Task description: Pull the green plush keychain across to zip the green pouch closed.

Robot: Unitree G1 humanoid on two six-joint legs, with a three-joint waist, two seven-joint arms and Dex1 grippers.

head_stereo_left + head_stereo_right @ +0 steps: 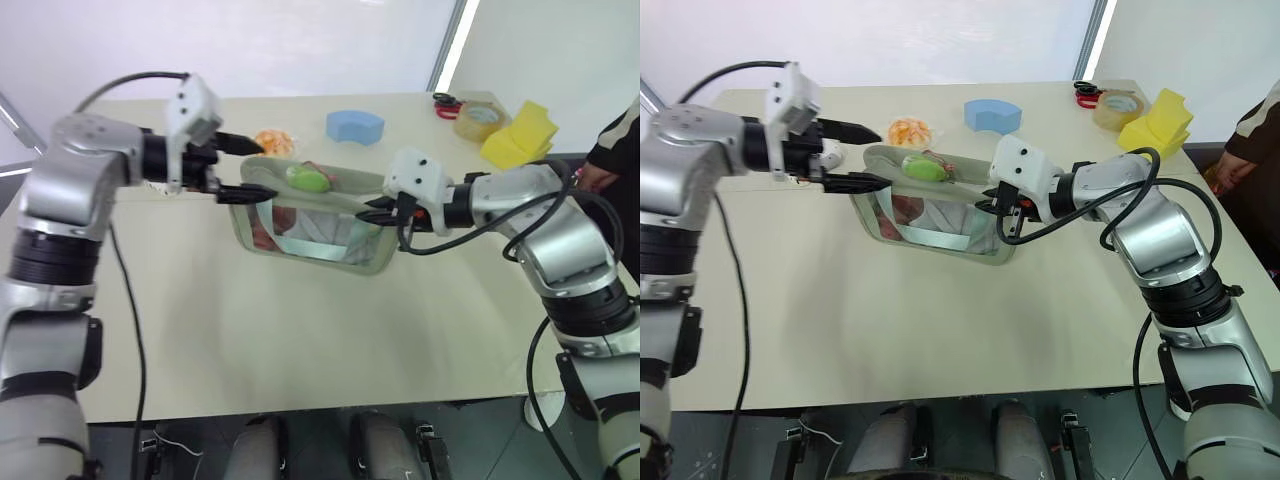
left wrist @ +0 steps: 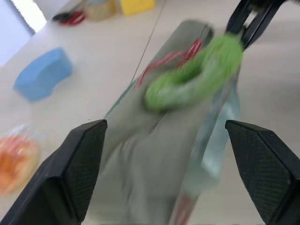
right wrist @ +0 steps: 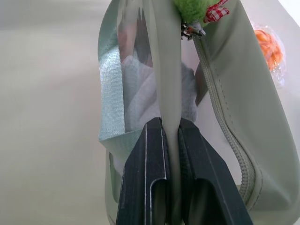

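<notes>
The green pouch (image 1: 322,238) lies mid-table, its clear window facing me and its zipper edge on top. The green plush keychain (image 1: 307,179) rests on that top edge, toward the pouch's left half; it also shows as a fuzzy lime blob (image 2: 197,75) ahead of my left fingers. My left gripper (image 1: 254,168) stands open at the pouch's left end, one finger above and one finger (image 1: 248,193) at the corner, holding nothing. My right gripper (image 1: 376,208) is shut on the pouch's right end, pinching a fold of its fabric (image 3: 169,93) between the pads.
Behind the pouch sit an orange-white plastic-wrapped packet (image 1: 272,141) and a blue foam block (image 1: 355,126). Far right hold a tape roll (image 1: 478,120), red scissors (image 1: 445,103) and yellow sponges (image 1: 520,135). A person (image 1: 612,150) stands at the table's right edge.
</notes>
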